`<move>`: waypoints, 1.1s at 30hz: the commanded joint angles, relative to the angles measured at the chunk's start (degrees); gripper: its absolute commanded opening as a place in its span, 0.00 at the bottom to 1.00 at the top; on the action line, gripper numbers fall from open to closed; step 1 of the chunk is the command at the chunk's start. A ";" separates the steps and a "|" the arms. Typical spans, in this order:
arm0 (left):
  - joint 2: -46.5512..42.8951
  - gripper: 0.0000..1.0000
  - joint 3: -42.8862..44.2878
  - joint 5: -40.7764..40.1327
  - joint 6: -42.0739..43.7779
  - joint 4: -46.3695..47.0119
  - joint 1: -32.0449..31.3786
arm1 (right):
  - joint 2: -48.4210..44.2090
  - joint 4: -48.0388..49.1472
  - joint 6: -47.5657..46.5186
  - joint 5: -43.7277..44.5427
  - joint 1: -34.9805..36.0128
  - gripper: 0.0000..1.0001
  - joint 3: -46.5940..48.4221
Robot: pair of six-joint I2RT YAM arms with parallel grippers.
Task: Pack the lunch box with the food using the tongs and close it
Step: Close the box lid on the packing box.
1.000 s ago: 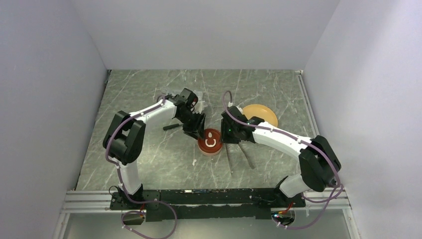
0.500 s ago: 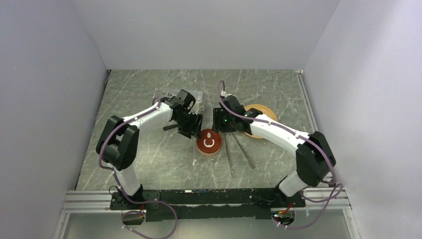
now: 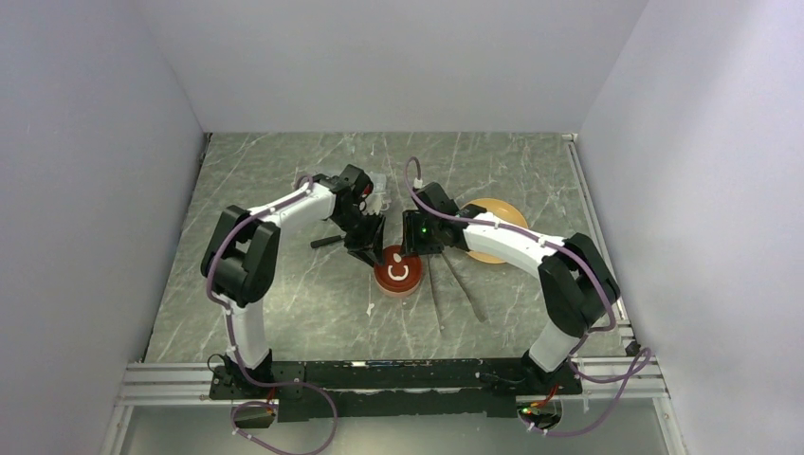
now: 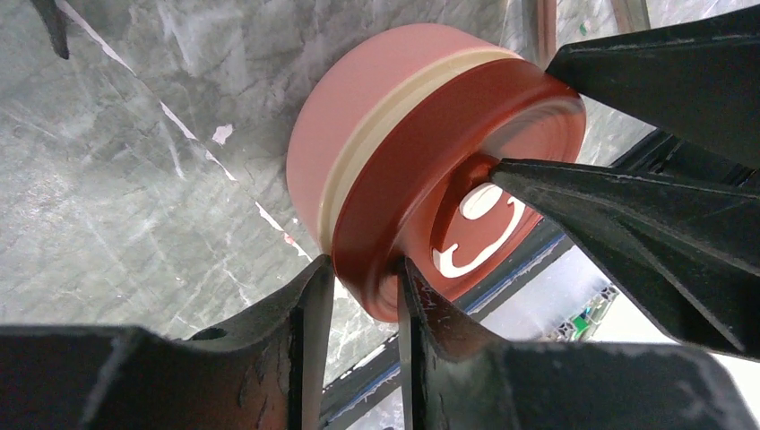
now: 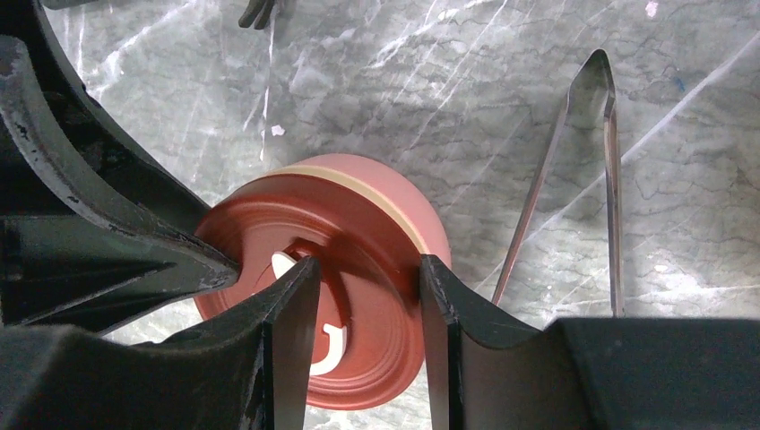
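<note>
- The left gripper (image 4: 363, 269) is narrowed, its two fingers nipping the near edge of the dark red lid (image 4: 421, 170). The right gripper (image 5: 367, 262) is also part closed, one finger on the lid's top by the white mark, the other against its rim.
- The lunch box (image 4: 358, 98) sits on the table (image 5: 502, 54) between both arms with its lid on; the tongs (image 5: 612, 197) lie just beside it.
- No food shows; it is probably inside.
- To seat the lid well, both sides likely need pressing straight down together, so it neither tilts nor pushes the tub sideways.
- The jaws should open fully before rising, or the lid may lift off.
</note>
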 commanded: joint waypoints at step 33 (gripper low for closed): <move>-5.93 0.56 -8.06 -15.70 -6.90 10.74 -0.36 | -2.81 -0.10 -1.46 5.86 2.63 0.47 1.25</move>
